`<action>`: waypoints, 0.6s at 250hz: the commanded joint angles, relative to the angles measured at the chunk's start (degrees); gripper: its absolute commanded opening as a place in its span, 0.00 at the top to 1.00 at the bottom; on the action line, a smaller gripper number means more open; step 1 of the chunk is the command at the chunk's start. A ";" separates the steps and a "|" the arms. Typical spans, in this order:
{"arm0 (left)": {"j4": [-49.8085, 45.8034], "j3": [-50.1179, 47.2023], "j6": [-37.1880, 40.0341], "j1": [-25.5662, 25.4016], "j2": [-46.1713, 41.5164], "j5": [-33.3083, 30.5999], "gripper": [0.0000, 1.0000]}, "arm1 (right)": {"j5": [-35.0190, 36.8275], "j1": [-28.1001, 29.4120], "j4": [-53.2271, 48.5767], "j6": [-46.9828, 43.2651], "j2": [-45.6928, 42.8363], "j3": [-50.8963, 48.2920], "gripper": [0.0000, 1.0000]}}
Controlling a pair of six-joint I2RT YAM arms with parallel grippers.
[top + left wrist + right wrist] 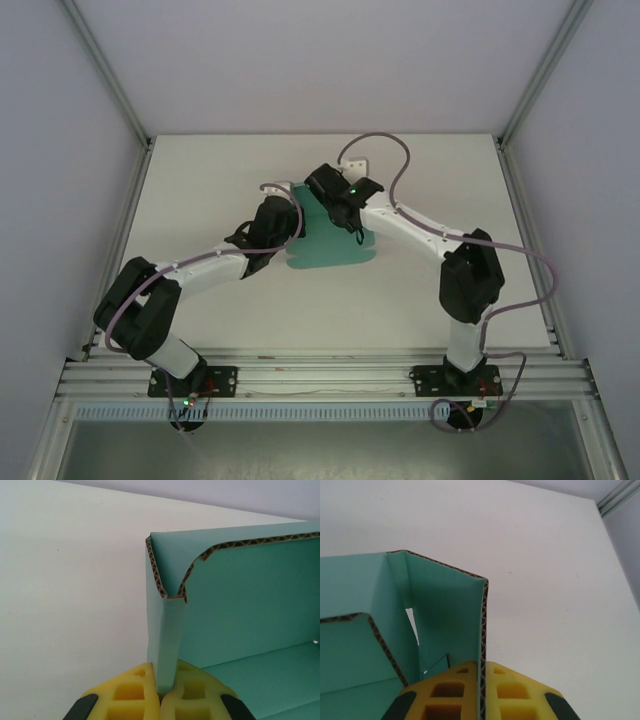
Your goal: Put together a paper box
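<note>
2 jaws, each pinching paper box (250, 605) walls

The white table (200, 210) carries the teal paper box (335, 255)

Open table (200, 190) all round the upright paper box (335, 252) walls

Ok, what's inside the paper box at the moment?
Nothing loose that I can see: the paper box interior shows bare teal floor and raised walls. The left claw and right claw each pinch a wall. In the top view they cover part of the floor.
</note>
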 commanded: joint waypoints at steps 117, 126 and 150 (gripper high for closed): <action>5.02 -0.83 2.93 0.52 -1.27 2.76 1.00 | -19.48 -6.49 22.73 -14.51 -44.58 -31.06 0.00; 5.02 -0.92 2.87 0.50 -1.36 2.68 1.00 | -20.95 -9.72 23.26 -13.89 -47.41 -32.92 0.00; 5.39 -1.03 3.20 0.50 -1.66 4.04 1.00 | -27.15 -21.55 23.09 -11.66 -51.75 -36.72 0.00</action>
